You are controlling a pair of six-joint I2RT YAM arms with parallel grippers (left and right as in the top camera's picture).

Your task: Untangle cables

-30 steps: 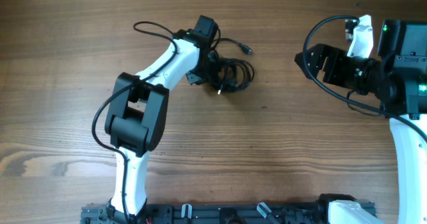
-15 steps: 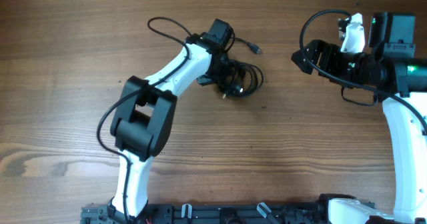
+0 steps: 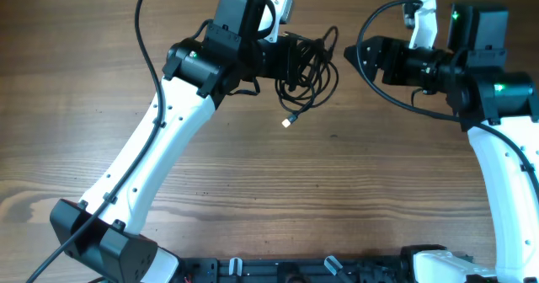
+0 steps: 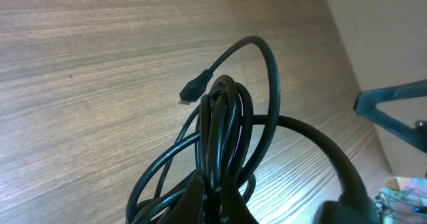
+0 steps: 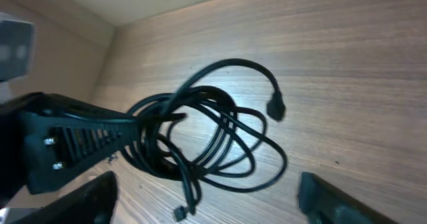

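Hanging clear of the brown wood-grain table (image 3: pixel 379 173), the bundle of thin black flexible cables (image 3: pixel 303 60) sits in mid-air btwn the two arms, upper centre of the overhead view, w/ loose loops drooping and one small pale-tipped plug (image 3: pixel 287 121) dangling below. A sec ago it lay flat on the wood, further left & lower in frame, w/ the left gripper down on it. Since then the white left arm has stretched out and risen, carrying the whole knot up and toward the right side. Left gripper (image 3: pixel 276 60) is pinching the gathered strands; the right wrist view shows several cords squeezed at its tip and fanning out beyond. Right gripper (image 3: pixel 348 54) has crept in too, now just beside the outer loops but not touching, its fingers (image 5: pixel 93 197) spread wide at either edge of its own cam. For the task: nothing untangled yet, the loops are still wound together, but the pickup looks done and the bundle is presented for a 2nd grasp. Prob next is the right side taking a free loop or plug end to pull apart.
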